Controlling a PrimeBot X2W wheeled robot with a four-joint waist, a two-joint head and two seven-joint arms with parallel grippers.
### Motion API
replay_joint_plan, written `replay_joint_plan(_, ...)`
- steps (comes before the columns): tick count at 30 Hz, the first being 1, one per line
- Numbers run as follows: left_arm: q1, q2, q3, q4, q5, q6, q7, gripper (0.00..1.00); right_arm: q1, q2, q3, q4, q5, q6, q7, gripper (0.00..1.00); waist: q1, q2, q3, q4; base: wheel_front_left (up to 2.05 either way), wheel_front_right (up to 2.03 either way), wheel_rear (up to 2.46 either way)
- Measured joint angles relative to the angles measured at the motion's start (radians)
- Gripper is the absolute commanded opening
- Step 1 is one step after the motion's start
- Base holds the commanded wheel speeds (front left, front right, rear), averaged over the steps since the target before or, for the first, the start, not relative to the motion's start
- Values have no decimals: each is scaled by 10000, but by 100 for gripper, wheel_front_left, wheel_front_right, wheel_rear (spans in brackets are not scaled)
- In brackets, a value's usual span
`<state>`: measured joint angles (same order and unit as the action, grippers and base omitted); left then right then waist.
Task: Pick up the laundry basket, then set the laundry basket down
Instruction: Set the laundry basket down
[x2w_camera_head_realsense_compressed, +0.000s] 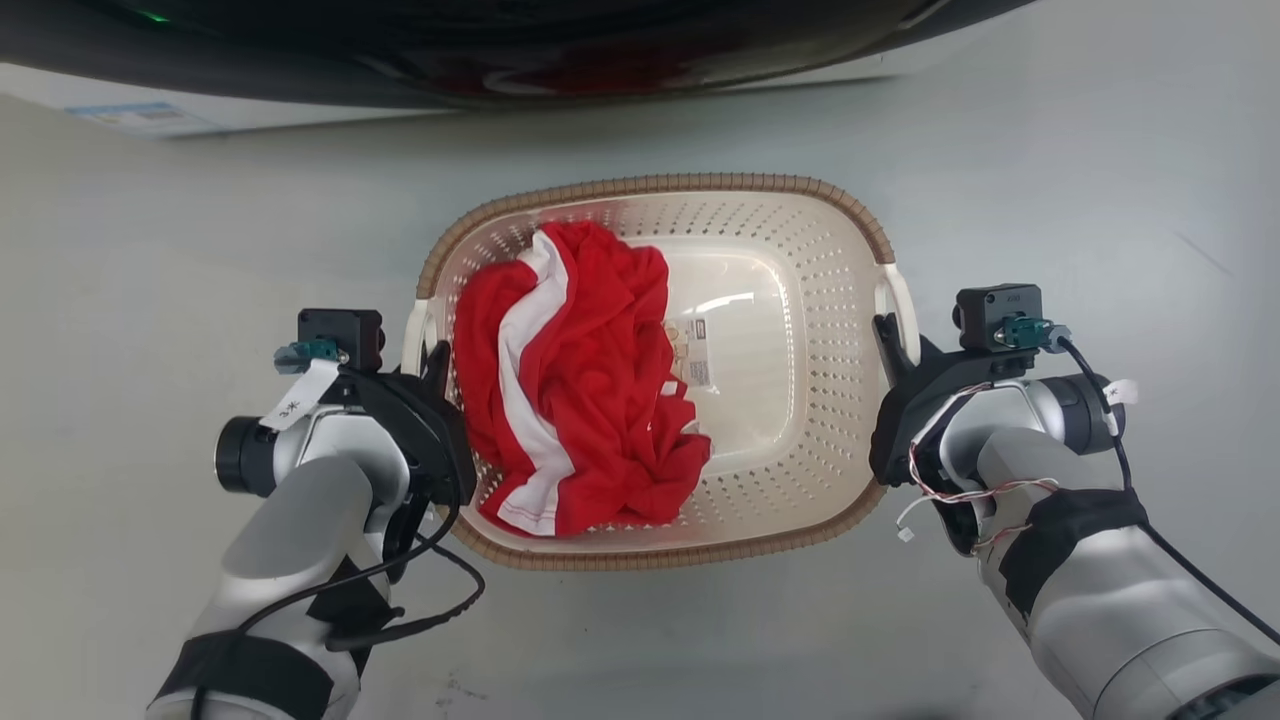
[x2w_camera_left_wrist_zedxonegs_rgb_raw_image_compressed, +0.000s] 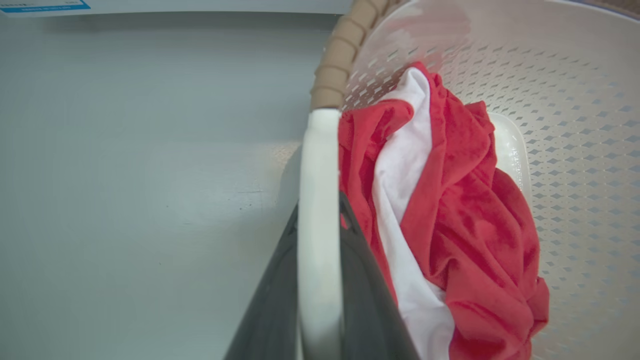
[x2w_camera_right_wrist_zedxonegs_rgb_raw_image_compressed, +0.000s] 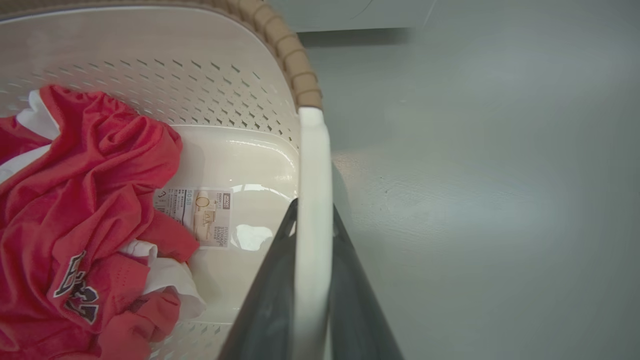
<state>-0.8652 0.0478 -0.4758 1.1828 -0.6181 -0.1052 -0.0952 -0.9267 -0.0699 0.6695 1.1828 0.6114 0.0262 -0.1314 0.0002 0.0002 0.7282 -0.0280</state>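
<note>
Laundry basket (x2w_camera_head_realsense_compressed: 700, 184) sits dead centre in the head view on the grey surface (x2w_camera_head_realsense_compressed: 150, 250), long axis running left to right across the frame, one white loop handle at each short end. My left tool (x2w_camera_head_realsense_compressed: 437, 372) is clamped down on the left handle (x2w_camera_head_realsense_compressed: 412, 340), and the left wrist view shows that handle (x2w_camera_left_wrist_zedxonegs_rgb_raw_image_compressed: 320, 165) pinched between both fingers. Same deal with the right tool (x2w_camera_head_realsense_compressed: 888, 345) on the right handle (x2w_camera_head_realsense_compressed: 905, 300). So each arm has its own end and they're about level. The catch, I reckon, is the red and white shirt (x2w_camera_head_realsense_compressed: 590, 380), heaped in the left half of the frame, so that end probably carries more load. Can't tell if the base is off the surface yet
</note>
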Motion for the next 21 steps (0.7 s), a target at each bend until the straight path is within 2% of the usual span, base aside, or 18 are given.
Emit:
replay_joint_plan(11,-372,-15,-15,27,86,8,-579,0,-337,-77,19,125,-153,0,-468,0,-1,0,956,101,0,0,0)
replay_joint_plan(21,-532,-25,-52,169,121,10,-920,0,-491,-81,73,221,-224,19,-738,0,-3,-1,1305,148,0,0,0)
